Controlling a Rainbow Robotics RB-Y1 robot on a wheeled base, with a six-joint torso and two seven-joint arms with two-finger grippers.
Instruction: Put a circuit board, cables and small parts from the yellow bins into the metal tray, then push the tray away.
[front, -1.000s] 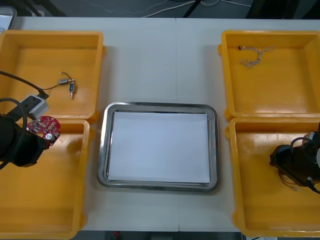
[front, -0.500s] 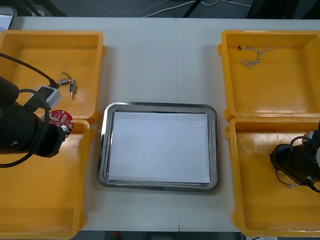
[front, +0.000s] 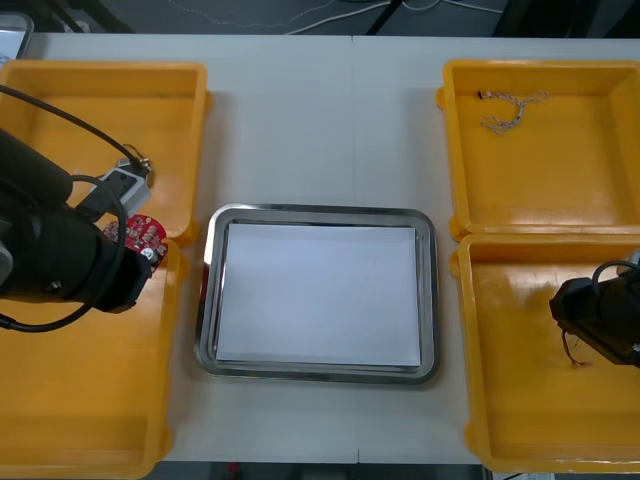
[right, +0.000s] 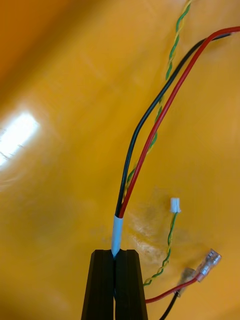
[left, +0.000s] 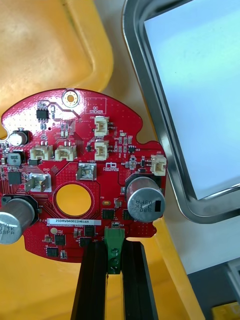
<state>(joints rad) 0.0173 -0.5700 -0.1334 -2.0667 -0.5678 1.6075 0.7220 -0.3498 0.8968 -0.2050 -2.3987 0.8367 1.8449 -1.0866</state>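
Nearer the metal tray (front: 204, 300) now, the left jaws pinch the red circuit board (left: 60, 145), while the right jaws are clamped shut on a red and black cable (right: 122, 200).

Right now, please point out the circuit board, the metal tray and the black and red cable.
circuit board (left: 82, 175): left wrist view, middle of its face.
metal tray (front: 208, 290): front view, its left rim.
black and red cable (right: 117, 232): right wrist view, its white sleeve.
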